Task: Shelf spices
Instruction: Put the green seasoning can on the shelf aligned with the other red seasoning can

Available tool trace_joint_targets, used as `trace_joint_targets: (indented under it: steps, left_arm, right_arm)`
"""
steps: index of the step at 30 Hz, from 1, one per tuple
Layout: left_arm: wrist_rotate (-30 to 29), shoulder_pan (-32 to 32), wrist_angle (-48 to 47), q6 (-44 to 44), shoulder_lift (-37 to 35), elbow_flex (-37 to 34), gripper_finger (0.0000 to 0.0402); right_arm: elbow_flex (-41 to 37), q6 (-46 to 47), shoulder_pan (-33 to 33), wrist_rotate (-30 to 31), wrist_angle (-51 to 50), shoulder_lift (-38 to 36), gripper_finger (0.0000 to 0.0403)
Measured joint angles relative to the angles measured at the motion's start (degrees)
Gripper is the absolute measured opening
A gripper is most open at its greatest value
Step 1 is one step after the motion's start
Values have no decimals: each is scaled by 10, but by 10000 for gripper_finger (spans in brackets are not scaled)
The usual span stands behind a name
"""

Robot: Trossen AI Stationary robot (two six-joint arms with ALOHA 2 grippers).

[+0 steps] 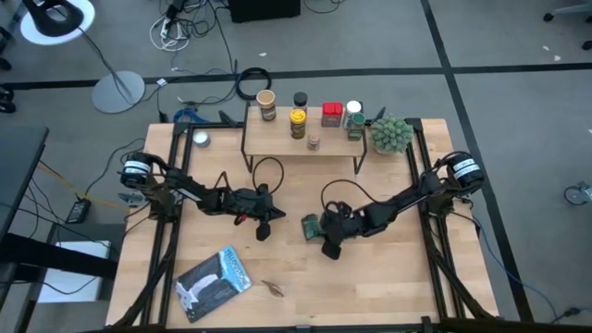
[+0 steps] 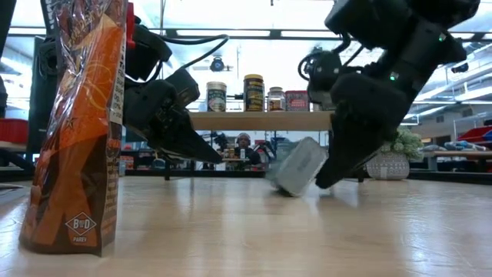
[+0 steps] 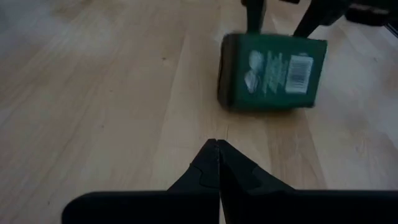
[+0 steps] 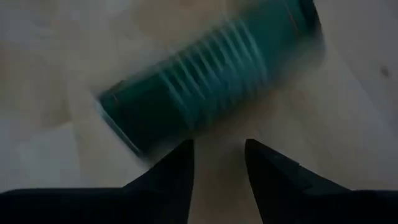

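While just beyond parted right fingers (image 4: 216, 163), green tin (image 4: 205, 74) (tilted).

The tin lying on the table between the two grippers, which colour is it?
Dark green, with white print and a barcode; the tin shows best in the left wrist view.

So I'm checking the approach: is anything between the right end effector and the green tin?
Nothing visible: the right end effector sits just short of the green tin, with only bare table between them.

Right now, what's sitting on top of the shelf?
The shelf carries seven spices: tan-lidded jar, black-lidded jar, yellow jar, red tin, white-lidded jar, green container, one small jar. Labels unreadable.
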Motion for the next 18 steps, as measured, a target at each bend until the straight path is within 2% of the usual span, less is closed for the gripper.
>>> trace_joint_targets:
  steps: [3, 18]
  left_arm:
    - [0, 0, 0, 0, 0, 0, 0]
    - [8, 0, 12, -3, 0, 0, 0]
  right_arm:
    - [1, 3, 10, 22, 2, 9, 141]
    - [1, 2, 6, 19, 43, 6, 134]
